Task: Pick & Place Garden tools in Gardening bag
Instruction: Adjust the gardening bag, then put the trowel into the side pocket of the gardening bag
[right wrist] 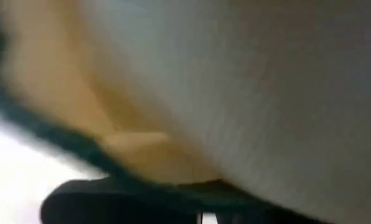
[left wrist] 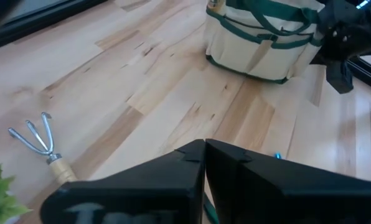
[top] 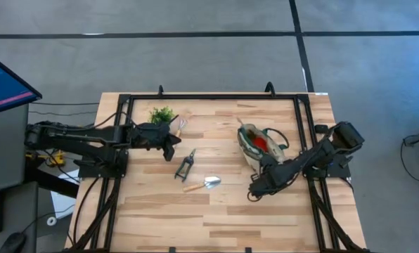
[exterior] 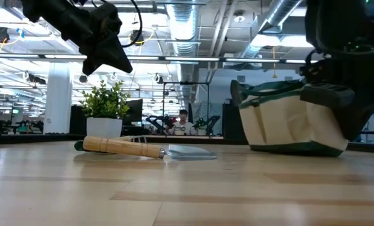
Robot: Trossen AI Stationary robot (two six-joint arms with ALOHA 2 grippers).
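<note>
A: Tools first. Where do they lie?

B: Pruning shears (top: 185, 165) rest near the middle of the wooden table (top: 216, 218), and a wooden-handled trowel (top: 203, 185) lies just beside them, toward the near edge. In the low view the trowel (exterior: 143, 149) lies flat, handle to one side, blade to the other. A small hand rake (left wrist: 37, 138) lies by the potted plant (top: 162, 114) at the far left of the table.

A: And the bag?

B: The cream gardening bag (top: 260, 144) with green trim sits on the right half of the table, mouth up, with something red showing inside it. I cannot tell what the red piece is.

A: The left gripper?

B: The left gripper (top: 170, 147) hangs above the table between the plant and the shears, fingers pressed together and holding nothing. The low view shows it raised well off the wood.

A: The right one?

B: The right gripper (top: 255, 190) is low, just beside the bag on its near side. Its wrist camera is filled with pale fabric. Its fingers are pressed together; I see nothing pinched between them.
</note>
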